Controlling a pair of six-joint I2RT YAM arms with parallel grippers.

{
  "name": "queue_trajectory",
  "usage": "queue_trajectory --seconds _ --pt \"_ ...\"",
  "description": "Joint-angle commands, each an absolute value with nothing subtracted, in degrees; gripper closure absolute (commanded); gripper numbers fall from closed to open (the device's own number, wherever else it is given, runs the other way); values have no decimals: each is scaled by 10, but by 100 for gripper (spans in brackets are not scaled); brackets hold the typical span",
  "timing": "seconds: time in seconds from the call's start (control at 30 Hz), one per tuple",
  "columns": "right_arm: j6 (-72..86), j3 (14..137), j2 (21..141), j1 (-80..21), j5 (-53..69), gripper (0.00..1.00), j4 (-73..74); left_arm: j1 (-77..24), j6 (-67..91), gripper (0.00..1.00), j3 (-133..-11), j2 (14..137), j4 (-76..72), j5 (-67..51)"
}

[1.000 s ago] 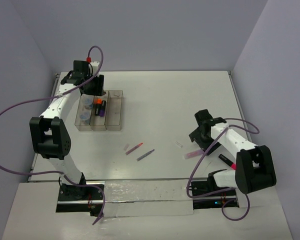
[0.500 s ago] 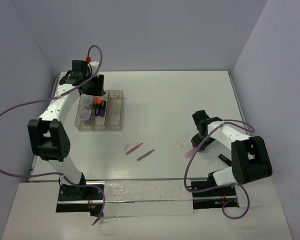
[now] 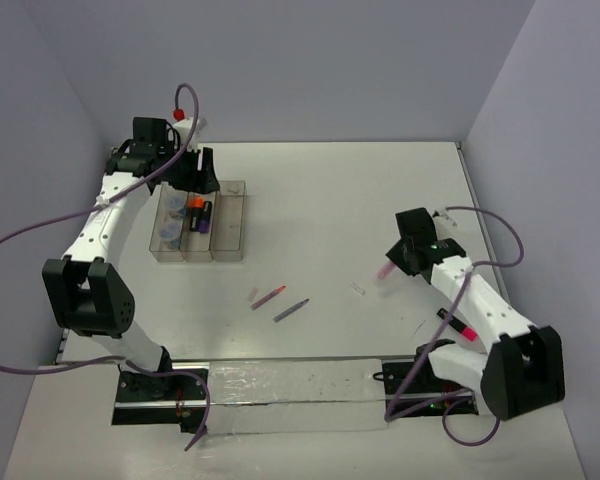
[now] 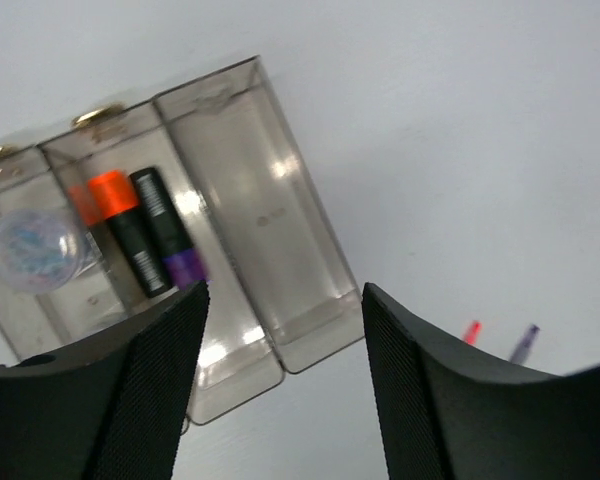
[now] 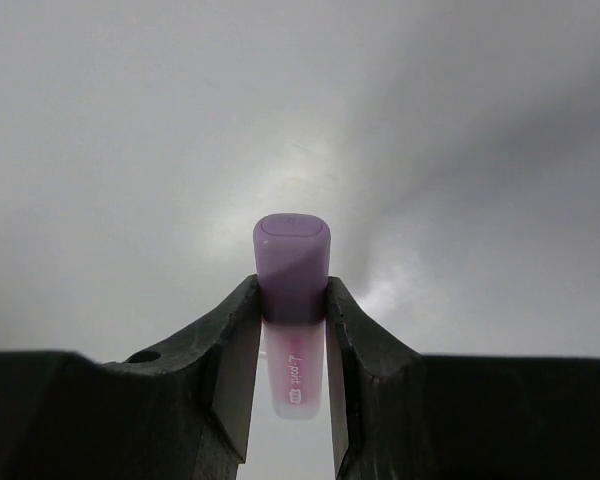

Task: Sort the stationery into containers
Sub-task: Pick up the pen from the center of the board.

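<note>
My right gripper [image 3: 393, 262] [image 5: 292, 300] is shut on a pale pink bar [image 5: 292, 250] with a purple cap, held above the table at the right [image 3: 386, 270]. The clear three-compartment tray [image 3: 231, 228] [image 4: 242, 190] stands at the back left. Its left compartment holds bluish clear round pieces [image 4: 35, 250]. The middle one holds an orange-black highlighter [image 4: 115, 215] and a purple one [image 4: 170, 240]. The right one is bare. My left gripper [image 3: 192, 178] [image 4: 285, 400] hangs open above the tray with nothing between its fingers.
On the table's middle lie a thin pink pen [image 3: 269, 296], a grey pen [image 3: 291, 309] and a small pale piece [image 3: 253, 294]. A small clear piece [image 3: 357, 289] lies further right. A pink-black highlighter [image 3: 457, 324] lies beside the right arm.
My right gripper closed on the pale pink bar and lifted it off the table, away from the near edge. My left gripper rose a little and opened slightly wider.
</note>
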State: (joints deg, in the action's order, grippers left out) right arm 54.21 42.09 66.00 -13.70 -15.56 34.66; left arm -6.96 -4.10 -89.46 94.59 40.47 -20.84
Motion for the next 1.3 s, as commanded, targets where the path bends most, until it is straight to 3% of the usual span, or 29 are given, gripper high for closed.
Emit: queue_trajectory --seconds 0.0,0.13,0.43,0.6,0.93,1.17,1.27 --pt "449 494 589 -179 -228 100 227 -71 -70 29 -929 887 417 -351" --pt "409 576 616 -221 -221 100 139 -83 -87 25 -923 856 415 -442" --pt "422 866 866 -393 -149 100 83 -135 -87 16 -899 794 418 -575" --pt "446 969 949 -444 -114 100 89 -138 -84 16 -881 777 400 -546" --pt "468 979 972 -480 -90 100 70 -139 -96 19 -834 785 372 -400" --pt "493 990 991 -490 -50 100 65 -139 -71 20 -855 795 338 -382" --pt "496 989 991 -490 -52 100 59 -139 -69 34 -848 793 335 -379"
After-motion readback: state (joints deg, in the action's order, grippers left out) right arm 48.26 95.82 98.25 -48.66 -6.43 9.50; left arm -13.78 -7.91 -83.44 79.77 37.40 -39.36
